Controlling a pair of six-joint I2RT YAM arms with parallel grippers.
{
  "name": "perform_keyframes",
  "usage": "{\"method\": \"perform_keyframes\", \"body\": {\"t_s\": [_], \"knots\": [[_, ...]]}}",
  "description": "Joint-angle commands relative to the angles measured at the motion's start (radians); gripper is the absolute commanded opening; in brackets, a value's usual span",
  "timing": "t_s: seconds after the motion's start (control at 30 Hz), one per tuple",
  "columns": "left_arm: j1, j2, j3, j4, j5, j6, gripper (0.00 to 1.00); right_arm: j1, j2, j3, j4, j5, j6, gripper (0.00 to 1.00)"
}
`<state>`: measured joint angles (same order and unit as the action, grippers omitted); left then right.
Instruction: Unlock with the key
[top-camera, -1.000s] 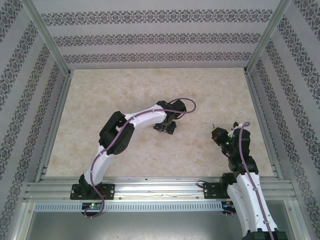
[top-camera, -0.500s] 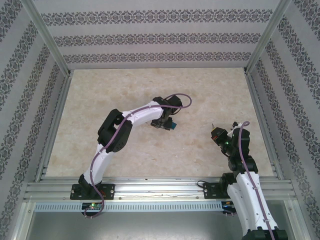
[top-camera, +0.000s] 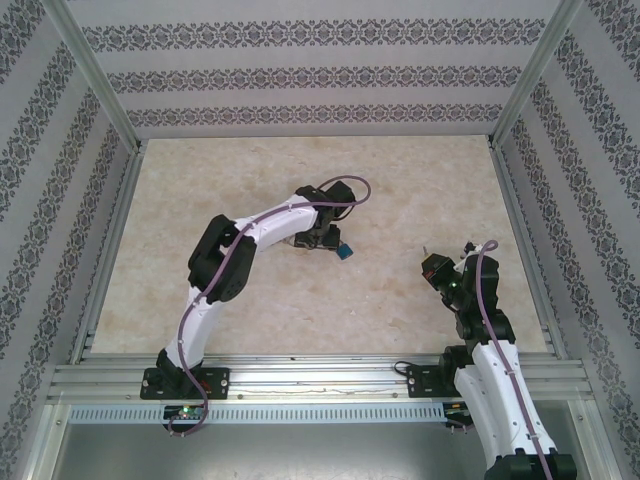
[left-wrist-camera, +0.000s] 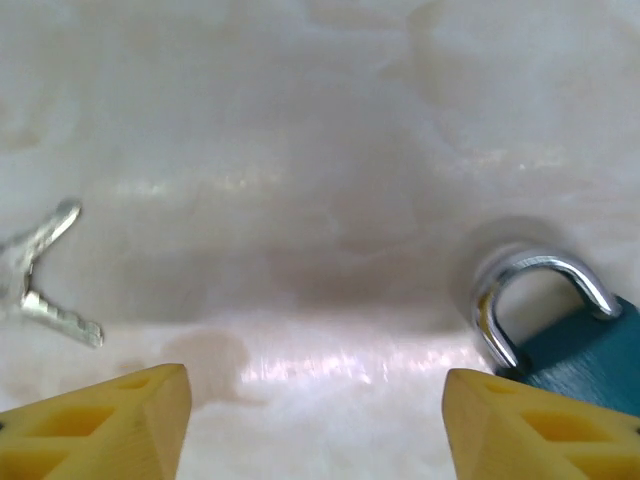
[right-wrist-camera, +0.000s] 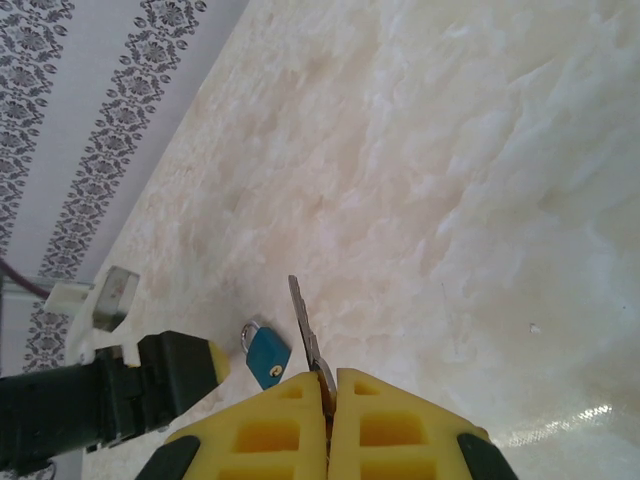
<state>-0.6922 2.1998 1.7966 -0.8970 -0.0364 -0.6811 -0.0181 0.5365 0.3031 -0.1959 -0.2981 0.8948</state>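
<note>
A small blue padlock (top-camera: 343, 250) with a silver shackle lies flat on the marble table. In the left wrist view the padlock (left-wrist-camera: 570, 345) sits just past the right fingertip, outside the jaws. My left gripper (left-wrist-camera: 315, 405) is open, with bare table between its yellow fingertips (left-wrist-camera: 110, 420). A spare pair of silver keys (left-wrist-camera: 40, 285) lies on the table to its left. My right gripper (right-wrist-camera: 328, 385) is shut on a silver key (right-wrist-camera: 305, 325), whose blade sticks out towards the back of the table. That right gripper (top-camera: 432, 268) hovers right of the padlock, well apart from it.
Patterned walls and aluminium frame rails (top-camera: 100, 85) enclose the table on three sides. The left arm (top-camera: 225, 265) arches across the table's middle. The left gripper's black finger with its yellow tip (right-wrist-camera: 150, 385) stands close beside the padlock in the right wrist view.
The left gripper has drawn back to the left and widened its jaws, uncovering the padlock, which now lies free on the table. The right arm has held still with the key.
</note>
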Motion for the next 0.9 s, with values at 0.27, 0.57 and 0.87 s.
{"method": "perform_keyframes", "body": {"t_s": [0.27, 0.57, 0.87], "knots": [[-0.003, 0.043, 0.137, -0.078, 0.226, -0.469, 0.68, -0.009, -0.060, -0.031, 0.013, -0.022, 0.018, 0.00], [-0.012, 0.197, 0.366, -0.261, 0.195, -0.537, 0.69, -0.009, -0.090, -0.050, -0.006, -0.015, 0.021, 0.00], [-0.027, 0.368, 0.594, -0.414, 0.202, -0.541, 0.67, -0.013, -0.075, -0.044, -0.008, -0.013, 0.013, 0.00]]}}
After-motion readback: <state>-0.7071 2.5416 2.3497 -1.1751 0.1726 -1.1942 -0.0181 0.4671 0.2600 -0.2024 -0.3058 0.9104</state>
